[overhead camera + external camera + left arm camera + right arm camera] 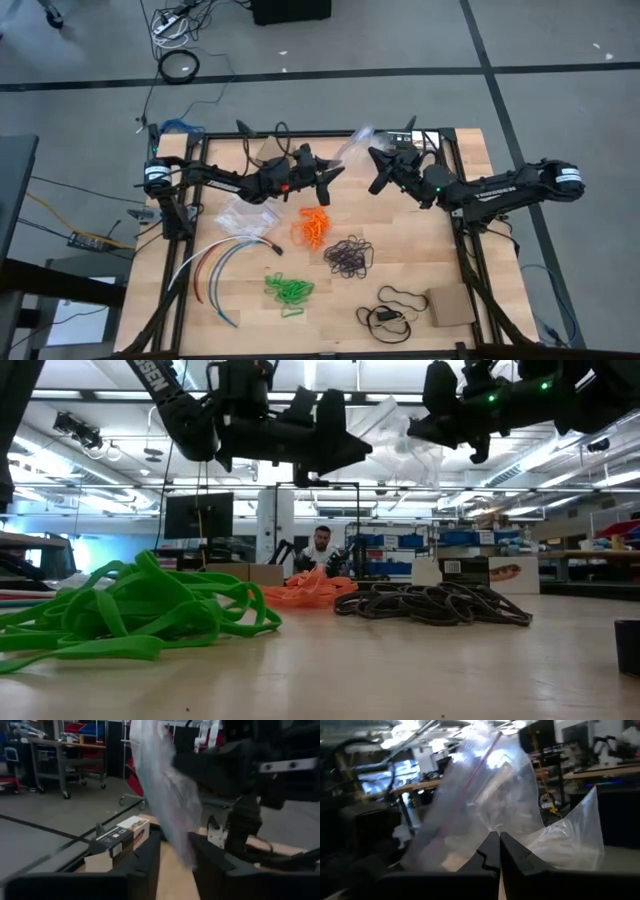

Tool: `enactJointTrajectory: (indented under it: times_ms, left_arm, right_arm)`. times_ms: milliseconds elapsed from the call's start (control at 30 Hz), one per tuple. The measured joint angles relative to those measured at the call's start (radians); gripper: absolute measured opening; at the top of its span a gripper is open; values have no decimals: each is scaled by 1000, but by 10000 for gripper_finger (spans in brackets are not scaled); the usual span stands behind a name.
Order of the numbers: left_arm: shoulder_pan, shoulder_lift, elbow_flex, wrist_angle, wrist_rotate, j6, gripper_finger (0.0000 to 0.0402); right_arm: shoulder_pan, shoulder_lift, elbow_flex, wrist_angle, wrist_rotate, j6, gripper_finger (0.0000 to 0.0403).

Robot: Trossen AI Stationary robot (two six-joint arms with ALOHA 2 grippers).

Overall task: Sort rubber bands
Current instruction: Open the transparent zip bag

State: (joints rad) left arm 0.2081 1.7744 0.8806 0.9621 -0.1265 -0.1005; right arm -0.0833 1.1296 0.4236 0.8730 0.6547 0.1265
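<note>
Plastic bag (pixel 352 146), apparently empty, hangs pinched in the closed right claw (pixel 378 172); left claw (pixel 328 180) stands narrowly parted around it.

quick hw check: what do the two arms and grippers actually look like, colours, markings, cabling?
Both arms are dark, near-black jointed links. The left arm has a white band near its base and a small red spot by the wrist; the right arm has a white band at its outer end, pale lettering along one link, and green lights near the wrist. The left gripper and right gripper have black, angular fingers.
</note>
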Motion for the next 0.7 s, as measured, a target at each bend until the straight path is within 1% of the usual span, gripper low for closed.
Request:
enactJointTrajectory:
  times_ms: [100, 133, 167, 233, 300, 467, 533, 567, 633, 700]
  left_arm:
    - [1, 0, 0, 4, 43, 49, 32]
    - [0, 0, 0, 8, 68, 72, 17]
    - [0, 0, 0, 11, 88, 96, 11]
    - [0, -7, 0, -10, 136, 153, 6]
    - [0, -34, 0, -94, 164, 220, 4]
    - [0, -147, 0, -457, 140, 416, 3]
    - [0, -197, 0, -569, 138, 476, 2]
    - [0, -224, 0, -623, 139, 494, 2]
    - [0, -267, 5, -704, 139, 521, 2]
    - [0, -291, 24, -801, 142, 541, 2]
  right_arm:
    - [13, -7, 0, 3, -64, -54, 2]
    - [18, -10, 0, -6, -72, -65, 6]
    - [24, -13, 0, -14, -75, -73, 11]
    - [35, -26, 0, -60, -76, -87, 29]
    - [45, -48, 0, -121, -76, -108, 54]
    - [57, -167, 0, -269, -78, -123, 130]
    - [60, -221, 0, -309, -84, -123, 157]
    - [61, -244, 0, -323, -99, -123, 169]
    - [60, -274, 1, -340, -164, -113, 187]
    - [48, -274, 27, -415, -237, -83, 197]
